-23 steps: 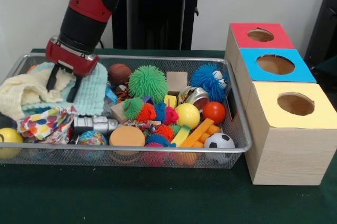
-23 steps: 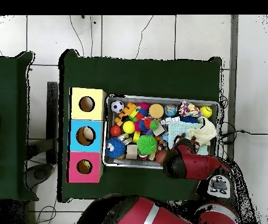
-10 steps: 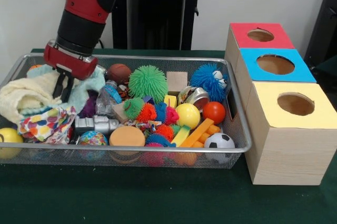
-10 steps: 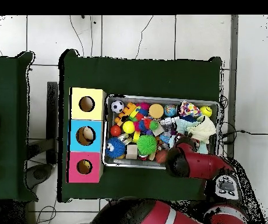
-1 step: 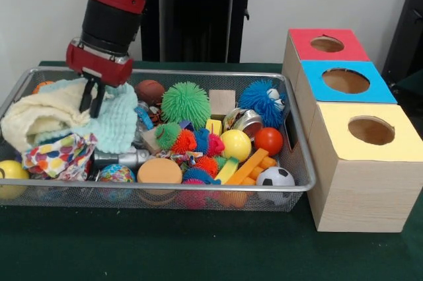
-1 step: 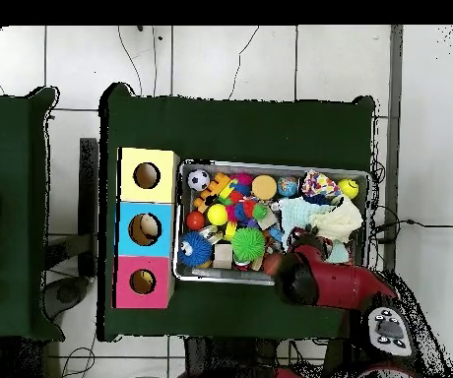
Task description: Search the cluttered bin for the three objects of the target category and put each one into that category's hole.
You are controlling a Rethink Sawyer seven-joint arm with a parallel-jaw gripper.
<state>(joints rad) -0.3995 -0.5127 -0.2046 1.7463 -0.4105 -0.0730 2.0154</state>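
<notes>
Jaws pinch the mint washcloth (image 5: 115, 119) in the wire bin (image 5: 198, 76)

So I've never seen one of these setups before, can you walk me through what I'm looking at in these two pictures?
It is one red and black robot arm working at a green table. One picture is taken from across the table, looking down at it at a slant; the other looks straight down from above, so the two are turned half round against each other.

On the table stands a wire mesh bin full of toys: spiky rubber balls, a small soccer ball, a yellow ball, wooden blocks and some cloths. Beside the bin are three wooden boxes, each with a round hole on top: a red-topped box, a blue-topped box and a yellow-topped box.

The gripper hangs at the bin's cloth end, its fingers pinched on a pale green cloth, which seems partly lifted.
</notes>
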